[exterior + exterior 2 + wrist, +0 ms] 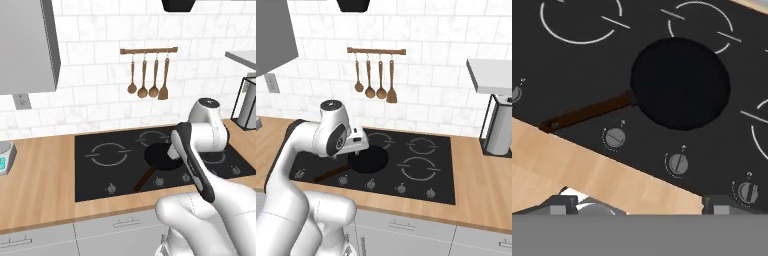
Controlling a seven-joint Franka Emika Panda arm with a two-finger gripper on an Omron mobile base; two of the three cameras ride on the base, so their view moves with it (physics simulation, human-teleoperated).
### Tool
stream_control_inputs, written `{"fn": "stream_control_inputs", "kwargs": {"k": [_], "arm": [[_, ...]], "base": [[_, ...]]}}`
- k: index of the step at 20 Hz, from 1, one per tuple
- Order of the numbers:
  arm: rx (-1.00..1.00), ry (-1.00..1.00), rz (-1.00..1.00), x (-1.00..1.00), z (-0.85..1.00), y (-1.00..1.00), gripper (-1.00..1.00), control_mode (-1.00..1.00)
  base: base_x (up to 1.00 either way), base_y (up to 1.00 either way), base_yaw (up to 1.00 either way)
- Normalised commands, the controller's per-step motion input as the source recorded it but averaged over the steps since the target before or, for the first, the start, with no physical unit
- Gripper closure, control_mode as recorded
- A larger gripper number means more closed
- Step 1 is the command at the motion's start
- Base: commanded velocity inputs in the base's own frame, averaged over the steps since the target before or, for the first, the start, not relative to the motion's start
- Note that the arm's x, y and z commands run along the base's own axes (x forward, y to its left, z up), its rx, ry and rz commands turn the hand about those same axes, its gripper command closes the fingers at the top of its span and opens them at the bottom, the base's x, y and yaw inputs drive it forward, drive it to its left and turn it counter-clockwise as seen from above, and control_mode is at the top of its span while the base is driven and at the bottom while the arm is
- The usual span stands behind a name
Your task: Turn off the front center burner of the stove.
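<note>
The stove [100,172] was a wide, flat slab of black glass set flush into a pale wooden counter [40,185], glossy and smooth, marked with thin grey rings that each carried short side ticks. Along its near edge ran a row of small grey knobs, round, each with a raised bar across its face; in my hand view I looked down on three of them close up [615,137], [677,163], [746,192], each with a faint arc and a tiny mark printed beside it. The front center burner [680,83] lay at the middle of the glass, just behind that knob row, and its own markings were hidden, because a black frying pan [680,83] sat squarely on it. The pan was round, matte and dark (darker and duller than the glass around it), with a slim brown handle [587,114] running out toward the counter edge.

My gripper [637,207] hung above the front edge of the stove, and my two dark fingertips [558,206] stood wide apart at the bottom of the hand view, spread with nothing between them.

Behind the stove rose a white tiled wall [90,75], where wooden spoons [148,90] hung from a wooden rail [148,50].
</note>
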Motion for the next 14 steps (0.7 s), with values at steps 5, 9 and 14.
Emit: {"fn": "stream_control_inputs", "kwargs": {"k": [5,9,14], "arm": [[-0.12,0.00,0.32,0.00,-0.62,0.29,-1.00,-1.00],[-0.23,0.02,0.24,-0.01,-0.61,0.32,-1.00,-1.00],[-0.19,0.11,0.08,0.03,-0.53,0.32,-1.00,-1.00]], "base": [[0.00,0.00,0.00],[0.00,0.00,0.00],[0.00,0.00,0.00]]}}
